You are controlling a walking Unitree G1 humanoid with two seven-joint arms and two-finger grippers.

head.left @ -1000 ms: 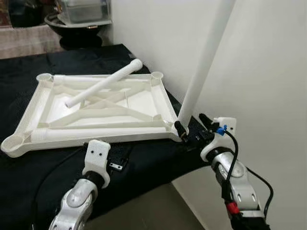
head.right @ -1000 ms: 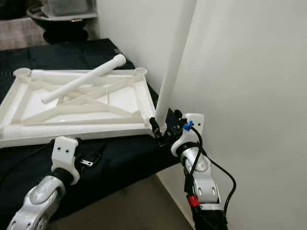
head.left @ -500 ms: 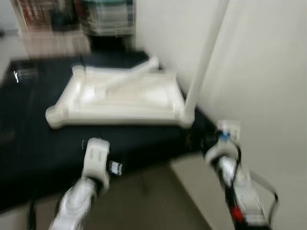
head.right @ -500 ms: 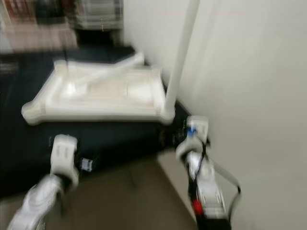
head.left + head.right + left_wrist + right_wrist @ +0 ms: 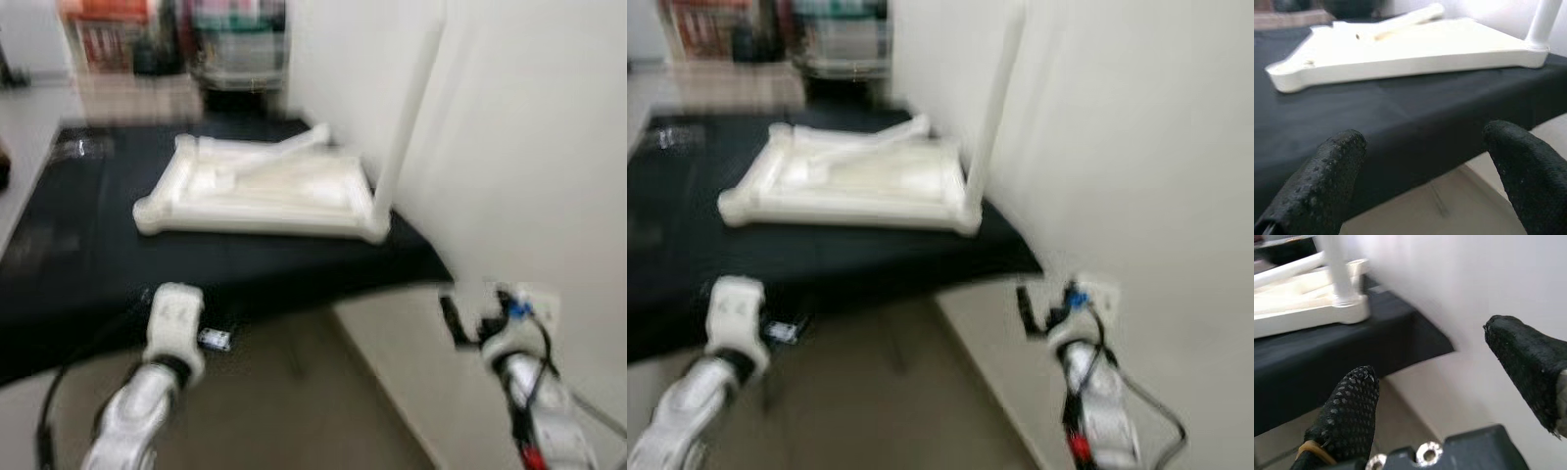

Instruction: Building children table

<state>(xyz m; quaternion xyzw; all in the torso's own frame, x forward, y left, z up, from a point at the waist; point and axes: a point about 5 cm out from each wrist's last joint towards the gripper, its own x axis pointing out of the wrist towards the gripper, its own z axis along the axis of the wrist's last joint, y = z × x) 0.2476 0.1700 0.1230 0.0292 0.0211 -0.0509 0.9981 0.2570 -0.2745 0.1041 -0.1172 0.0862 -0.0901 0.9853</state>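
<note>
**A:** Status? **B:** Tabletop (image 5: 265, 191) lies upside down mid-frame on the dark surface (image 5: 98, 264), one leg (image 5: 407, 108) upright. Left gripper (image 5: 1425, 166) and right gripper (image 5: 1444, 382) spread wide, empty. **A:** Next? **B:** Take the loose leg (image 5: 289, 147); seat it squarely in a socket.

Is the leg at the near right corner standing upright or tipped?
Upright: the leg rises from the tabletop's corner socket beside the wall; both hands are off it.

Head views look down, blurred, at the white tabletop (image 5: 265, 191); both wrist views face it low and close.
</note>
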